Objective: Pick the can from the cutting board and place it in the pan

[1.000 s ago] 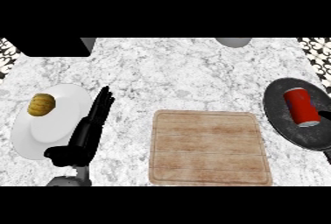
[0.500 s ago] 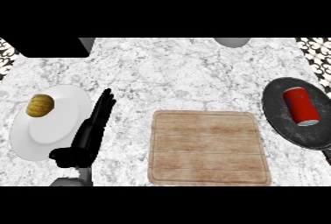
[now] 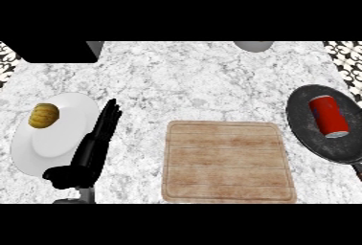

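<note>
- Head view, the only one you have: the robot's black left hand shows at the lower left; its fingers are straight and together, pointing away from you, holding nothing; the right hand is not in sight, so nothing can be said of its fingers.
- Just to the left of those fingers, touching or nearly so, lies the round white plate with a yellow-brown lump of food near its far rim.
- To the right of the fingers, near but apart, sits the square pale wooden cutting board; nothing lies on it.
- The red cylindrical can is well off to the right of the fingers, beyond the board, on its side inside the dark round pan; its long axis runs roughly away from you, silver end nearest.
- Judge it so: the can already rests in the pan, so no pick is left; were a nudge needed, the right arm is nearer; the left would have to cross the board.
</note>
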Robot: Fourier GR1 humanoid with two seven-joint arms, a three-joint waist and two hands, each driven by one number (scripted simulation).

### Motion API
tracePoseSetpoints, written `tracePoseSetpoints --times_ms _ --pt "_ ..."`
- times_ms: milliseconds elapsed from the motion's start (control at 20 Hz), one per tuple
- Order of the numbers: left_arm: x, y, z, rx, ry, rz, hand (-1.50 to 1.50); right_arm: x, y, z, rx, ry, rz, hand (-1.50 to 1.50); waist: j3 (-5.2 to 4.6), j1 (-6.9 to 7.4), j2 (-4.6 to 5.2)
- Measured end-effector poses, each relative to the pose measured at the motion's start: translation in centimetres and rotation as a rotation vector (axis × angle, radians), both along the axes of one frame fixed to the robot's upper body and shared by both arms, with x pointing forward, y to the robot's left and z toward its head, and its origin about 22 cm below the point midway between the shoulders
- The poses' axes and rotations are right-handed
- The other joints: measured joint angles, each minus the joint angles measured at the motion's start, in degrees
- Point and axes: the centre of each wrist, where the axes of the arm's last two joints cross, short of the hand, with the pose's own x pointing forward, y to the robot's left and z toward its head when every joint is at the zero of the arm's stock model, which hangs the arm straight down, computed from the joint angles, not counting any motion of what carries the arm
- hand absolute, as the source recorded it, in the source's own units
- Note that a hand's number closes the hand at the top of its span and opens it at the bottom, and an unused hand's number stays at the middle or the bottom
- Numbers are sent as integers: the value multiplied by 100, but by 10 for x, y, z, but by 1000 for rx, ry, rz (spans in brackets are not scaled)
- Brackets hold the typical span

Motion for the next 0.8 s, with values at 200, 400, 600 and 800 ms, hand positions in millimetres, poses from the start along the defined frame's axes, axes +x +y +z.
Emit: tracePoseSetpoints --times_ms 200,400,600,800 --pt "5 -4 0 1 -2 -4 0 -12 6 -5 -22 9 -2 -150 1 4 4" --pt "3 -4 0 -1 -2 -11 0 -19 5 2 -47 21 -16 -150 2 8 5" --pt "6 -3 -4 1 -4 -7 0 -21 3 6 -68 32 -24 -150 2 11 7" --pt "7 -7 -2 4 -5 -8 0 -22 6 4 -120 21 -38 -150 4 14 8"
